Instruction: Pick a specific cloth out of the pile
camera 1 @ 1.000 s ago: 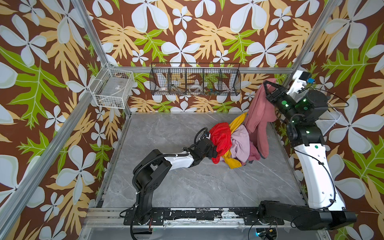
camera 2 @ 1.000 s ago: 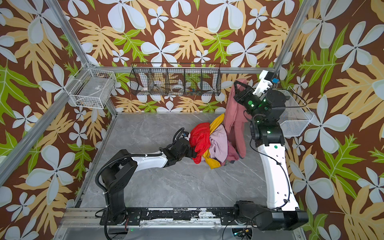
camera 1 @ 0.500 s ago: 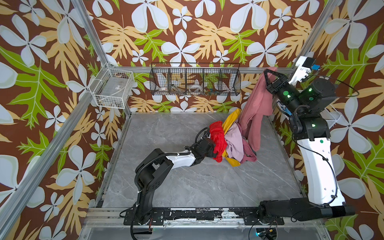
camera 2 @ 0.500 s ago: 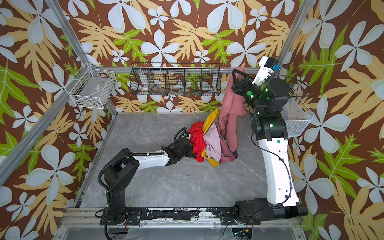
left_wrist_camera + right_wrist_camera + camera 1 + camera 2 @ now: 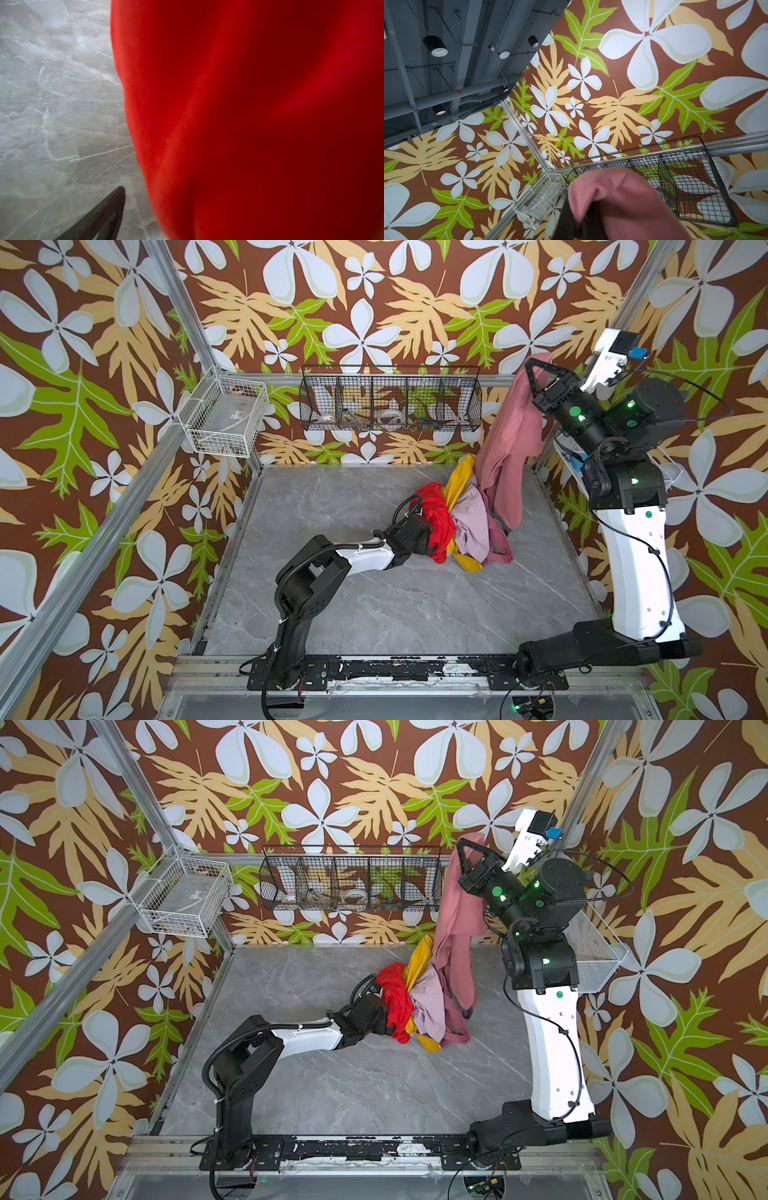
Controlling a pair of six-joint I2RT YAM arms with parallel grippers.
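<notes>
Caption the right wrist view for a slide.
Right hand shut on the rose-pink cloth, held up before the floral wall; black wire basket and white wire basket behind.

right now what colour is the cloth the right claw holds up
Dusty rose-pink cloth, clearest in a top view.

No lettering can be read on the cloth (image 5: pixel 507 435) or elsewhere.
</notes>
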